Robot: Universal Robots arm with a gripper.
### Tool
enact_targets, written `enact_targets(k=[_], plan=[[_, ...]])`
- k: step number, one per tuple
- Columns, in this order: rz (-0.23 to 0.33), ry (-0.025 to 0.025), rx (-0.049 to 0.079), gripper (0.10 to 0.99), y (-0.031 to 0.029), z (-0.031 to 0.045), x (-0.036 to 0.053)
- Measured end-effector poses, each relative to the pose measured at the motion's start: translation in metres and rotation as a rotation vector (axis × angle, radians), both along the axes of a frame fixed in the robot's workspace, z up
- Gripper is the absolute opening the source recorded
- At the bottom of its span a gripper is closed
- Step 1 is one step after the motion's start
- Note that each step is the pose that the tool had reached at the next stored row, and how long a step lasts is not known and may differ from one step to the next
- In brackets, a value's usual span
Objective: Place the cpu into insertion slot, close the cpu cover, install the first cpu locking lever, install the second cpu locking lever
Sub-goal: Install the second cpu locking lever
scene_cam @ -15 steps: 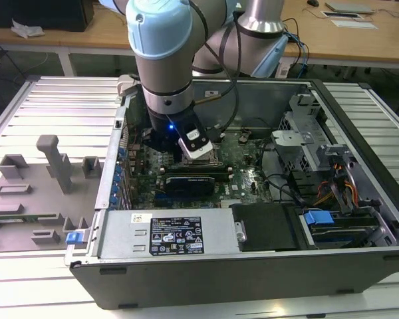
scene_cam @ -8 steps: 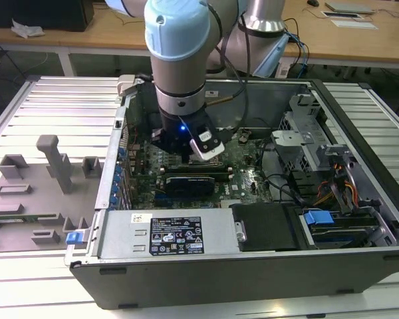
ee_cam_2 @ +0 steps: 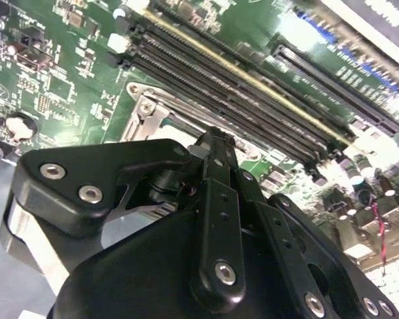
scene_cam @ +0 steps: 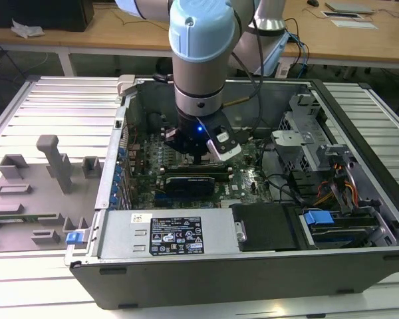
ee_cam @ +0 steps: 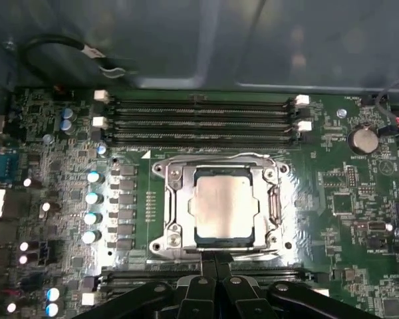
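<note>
- In the exterior view the room is evenly lit from overhead; the ribbed table (scene_cam: 53,100) at nine o'clock shines pale, while the case (scene_cam: 253,266) interior lies in shadow.
- A small blue light glows on the arm's wrist (scene_cam: 198,128).
- In the first wrist view, glare washes the cpu (ee_cam: 225,206) and the board around the socket.
- In the second wrist view the gripper (ee_cam_2: 213,143) is sharp, and toward one o'clock the board (ee_cam_2: 332,53) is blurred, perhaps overexposed.

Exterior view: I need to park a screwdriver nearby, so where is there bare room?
Free: the ribbed metal table beyond the grey fixture blocks, on the exterior view's left of the computer case. Crowded: inside the case, around the gripper, motherboard and cables.
</note>
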State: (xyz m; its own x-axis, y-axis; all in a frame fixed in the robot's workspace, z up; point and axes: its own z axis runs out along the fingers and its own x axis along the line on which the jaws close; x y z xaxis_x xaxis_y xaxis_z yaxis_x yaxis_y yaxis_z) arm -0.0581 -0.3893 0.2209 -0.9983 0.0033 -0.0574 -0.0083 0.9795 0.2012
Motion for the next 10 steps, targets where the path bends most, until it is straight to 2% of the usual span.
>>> enact_targets(k=[4,7,10], plan=[[0.000,0.0017,-0.010,0.106,0.0097,0.0000,0.0035],[0.000,0.0034,-0.025,0.106,0.0238,0.0000,0.0069],[0.000,0.0037,-0.033,0.106,0.0328,0.0000,0.0085]])
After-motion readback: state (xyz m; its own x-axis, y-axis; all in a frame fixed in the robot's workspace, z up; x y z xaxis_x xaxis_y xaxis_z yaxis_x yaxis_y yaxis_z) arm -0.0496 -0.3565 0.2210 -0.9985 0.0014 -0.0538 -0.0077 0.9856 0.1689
